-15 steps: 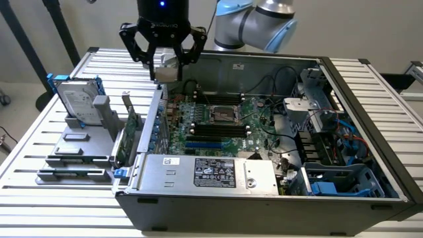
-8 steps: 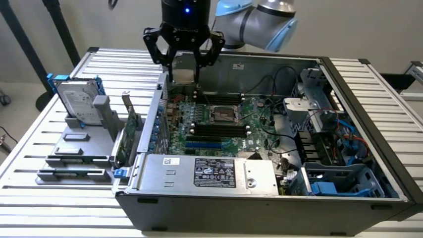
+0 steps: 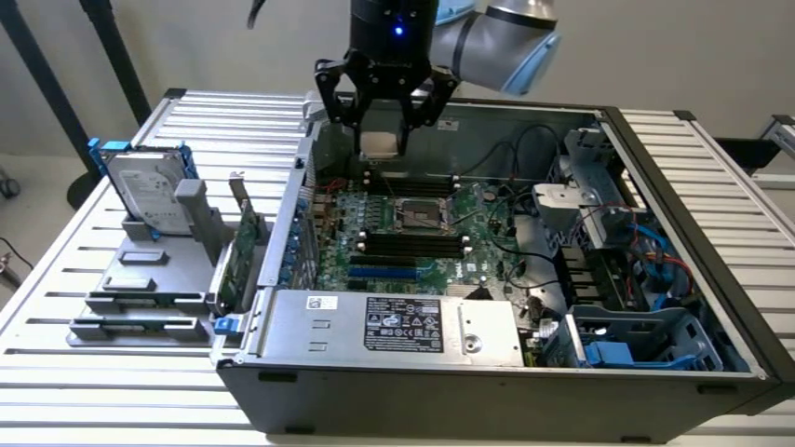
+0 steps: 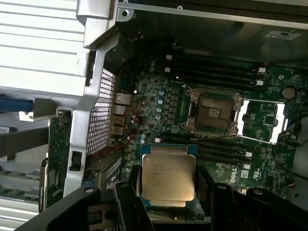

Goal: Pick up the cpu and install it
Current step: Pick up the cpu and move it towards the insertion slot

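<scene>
Silvery-grey cpu (image 4: 168,177) is pinched between the fingers of the black pincer (image 3: 382,136), held in the air above the green motherboard (image 3: 429,265) inside the open computer case (image 3: 497,396). It is near the open socket (image 4: 211,113) but not touching it.

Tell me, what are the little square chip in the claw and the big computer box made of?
The cpu, held in the claw, looks like metal on top: a dull silvery-grey plate with a soft sheen and printed text. The computer case seems painted or coated sheet metal, dark grey and matte, with thin folded edges.
</scene>
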`<state>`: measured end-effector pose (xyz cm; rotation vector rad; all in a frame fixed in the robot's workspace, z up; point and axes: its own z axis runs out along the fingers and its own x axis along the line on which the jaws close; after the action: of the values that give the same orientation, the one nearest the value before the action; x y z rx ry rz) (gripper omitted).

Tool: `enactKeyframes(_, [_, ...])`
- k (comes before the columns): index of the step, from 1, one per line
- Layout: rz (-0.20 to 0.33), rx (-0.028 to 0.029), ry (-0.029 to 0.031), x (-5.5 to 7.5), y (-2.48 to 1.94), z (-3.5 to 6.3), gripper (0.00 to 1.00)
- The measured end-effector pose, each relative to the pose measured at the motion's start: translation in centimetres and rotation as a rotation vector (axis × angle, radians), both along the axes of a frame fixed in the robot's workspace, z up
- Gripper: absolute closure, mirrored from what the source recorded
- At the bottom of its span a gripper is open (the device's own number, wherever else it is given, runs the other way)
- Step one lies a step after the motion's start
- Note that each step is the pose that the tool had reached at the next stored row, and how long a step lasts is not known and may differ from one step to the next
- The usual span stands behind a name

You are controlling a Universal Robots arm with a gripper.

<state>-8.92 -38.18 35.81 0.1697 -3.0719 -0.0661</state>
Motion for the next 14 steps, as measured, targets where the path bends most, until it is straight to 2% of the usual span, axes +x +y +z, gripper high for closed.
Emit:
enactKeyframes(7, [0.000,-0.0001,0.0002,3.0,1.52,-1.28,0.45])
enactKeyframes(14, [-0.005,-0.0001,0.0028,4.7,2.19,-2.55,0.45])
